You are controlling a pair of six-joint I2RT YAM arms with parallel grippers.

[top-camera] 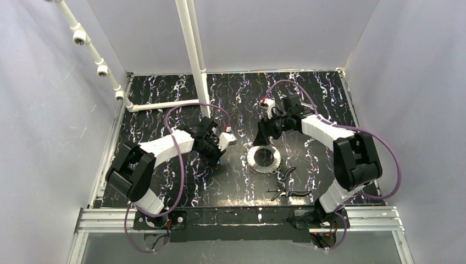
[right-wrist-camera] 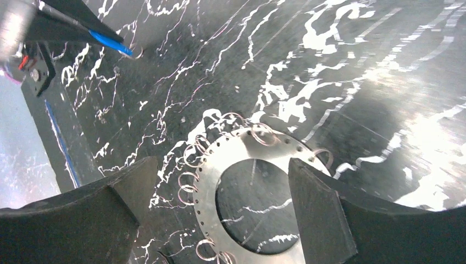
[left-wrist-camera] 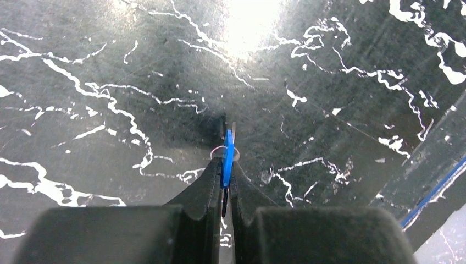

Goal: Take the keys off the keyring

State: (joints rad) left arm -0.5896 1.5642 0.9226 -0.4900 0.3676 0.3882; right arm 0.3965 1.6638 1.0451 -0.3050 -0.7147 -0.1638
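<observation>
Nearest the bases, the pliers lay on the table, close enough to the keyring that a skidding ring could have bumped them. The keyring sat flat, with little wire loops all around its rim. The right gripper hung over it with its fingers spread wide, one either side. My worry: if they closed off-centre, that thin plate would probably slide or flip up, or a loop would snag a finger. Further out, the left gripper was pinching the blue key edge-on, well apart from the keyring. With a grip that narrow, I'd guess any bump could twist the key out.
</observation>
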